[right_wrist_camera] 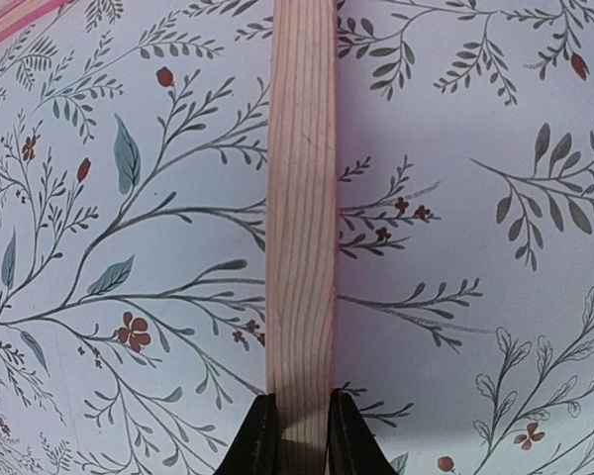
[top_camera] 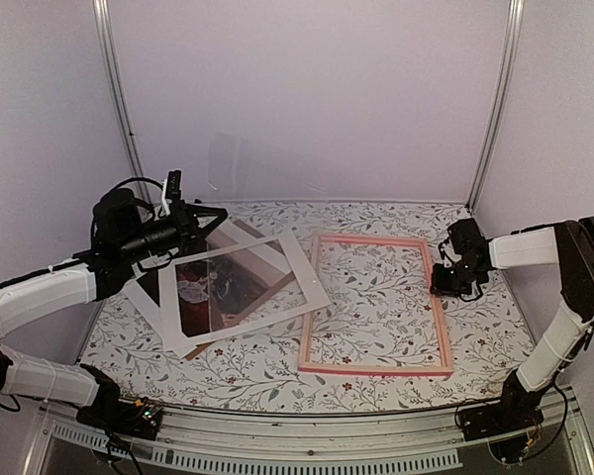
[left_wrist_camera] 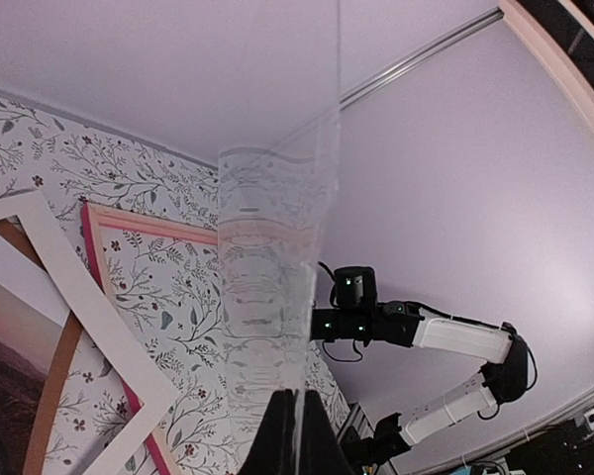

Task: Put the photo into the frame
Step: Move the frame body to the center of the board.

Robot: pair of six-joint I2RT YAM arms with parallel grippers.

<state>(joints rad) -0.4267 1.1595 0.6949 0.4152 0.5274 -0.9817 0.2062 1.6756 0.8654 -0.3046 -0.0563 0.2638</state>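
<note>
The pink frame [top_camera: 376, 368] lies flat on the floral table, right of centre. My right gripper [top_camera: 445, 280] is shut on its right rail; in the right wrist view the fingers [right_wrist_camera: 260, 435] clamp the pale wooden rail [right_wrist_camera: 300, 198]. The dark photo [top_camera: 218, 292] with its pale figure lies at the left, under a white mat board [top_camera: 302, 272]. My left gripper [top_camera: 200, 222] is shut on the edge of a clear pane [top_camera: 240, 168] and holds it tilted above the photo. In the left wrist view the pane [left_wrist_camera: 267, 277] runs up edge-on from my gripper [left_wrist_camera: 299, 435].
A second white board [top_camera: 148, 297] and a brown backing board [top_camera: 269, 287] lie stacked with the photo at the left. Lilac walls with metal corner posts [top_camera: 119, 99] close in the table on three sides. The frame's pink rail [left_wrist_camera: 129, 223] shows in the left wrist view.
</note>
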